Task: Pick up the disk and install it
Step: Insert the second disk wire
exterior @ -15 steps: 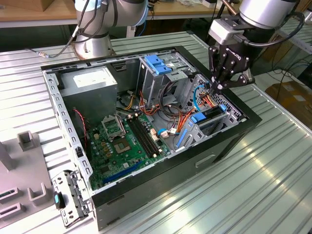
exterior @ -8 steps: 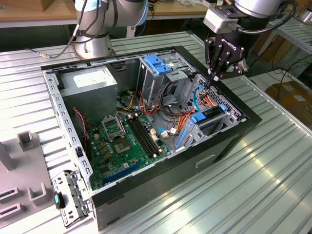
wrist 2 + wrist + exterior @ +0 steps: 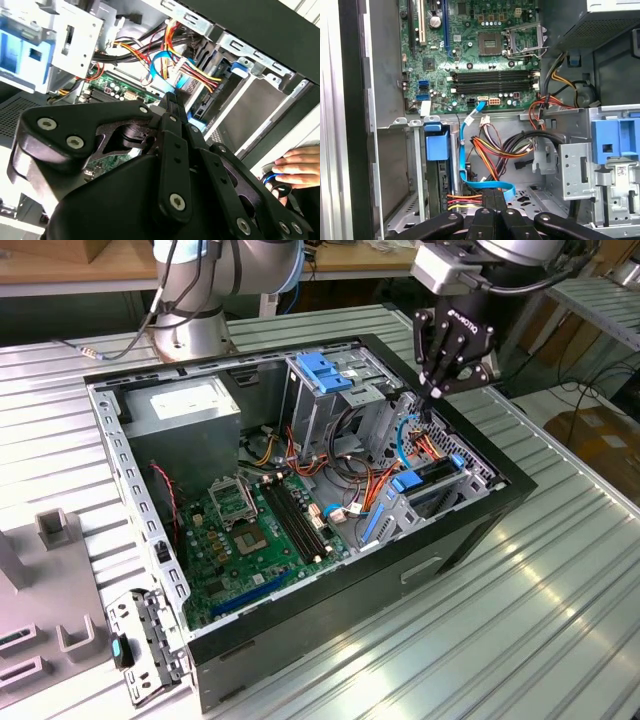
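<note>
Exterior view: gripper [image 3: 428, 405] fingers pressed together, holding the blue cable, above case [image 3: 520, 485] far-right corner. Disk [image 3: 430, 480] seated edge-on in bay just below gripper, blue rails showing. Legible writing: ROBOTIQ on gripper.

Green circuit motherboard [image 3: 470, 55], bright blue plastic latch piece [image 3: 322, 371], black metal computer case [image 3: 470, 530], red-yellow-orange wire bundle [image 3: 490, 150].

Ribbed metal table [image 3: 560, 570] under bright sheen; wooden bench [image 3: 90, 265] behind; cardboard box [image 3: 600, 435] on floor.
</note>
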Controlling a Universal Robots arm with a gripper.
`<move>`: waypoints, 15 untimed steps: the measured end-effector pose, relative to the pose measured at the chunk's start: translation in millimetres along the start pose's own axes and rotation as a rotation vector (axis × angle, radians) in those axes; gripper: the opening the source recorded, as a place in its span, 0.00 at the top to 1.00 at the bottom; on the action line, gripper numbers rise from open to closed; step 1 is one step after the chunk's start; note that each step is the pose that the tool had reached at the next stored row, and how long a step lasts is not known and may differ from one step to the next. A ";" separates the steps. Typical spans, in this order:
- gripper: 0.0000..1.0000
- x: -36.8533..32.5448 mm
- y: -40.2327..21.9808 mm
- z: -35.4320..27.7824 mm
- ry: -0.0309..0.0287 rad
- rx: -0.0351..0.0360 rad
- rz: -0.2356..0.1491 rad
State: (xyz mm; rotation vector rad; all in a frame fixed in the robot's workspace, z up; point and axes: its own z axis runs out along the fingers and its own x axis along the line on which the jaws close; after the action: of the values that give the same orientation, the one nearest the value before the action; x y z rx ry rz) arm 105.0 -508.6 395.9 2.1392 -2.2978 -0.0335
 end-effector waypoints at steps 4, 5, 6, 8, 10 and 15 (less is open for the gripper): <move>0.89 -3.3 0.3 -0.7 0.0070 -0.0004 0.000; 0.89 -4.5 0.4 -0.3 0.0205 0.0005 0.000; 0.89 -5.3 0.4 0.6 0.0266 0.0010 0.000; 0.89 -6.1 0.3 3.6 0.0293 0.0013 0.001; 0.83 -8.2 0.4 5.7 0.0355 0.0017 0.001; 0.70 -16.9 1.0 7.7 0.1104 0.0071 0.002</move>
State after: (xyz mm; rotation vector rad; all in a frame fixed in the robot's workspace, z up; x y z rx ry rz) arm 105.1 -491.6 388.4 2.0855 -2.2424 0.0905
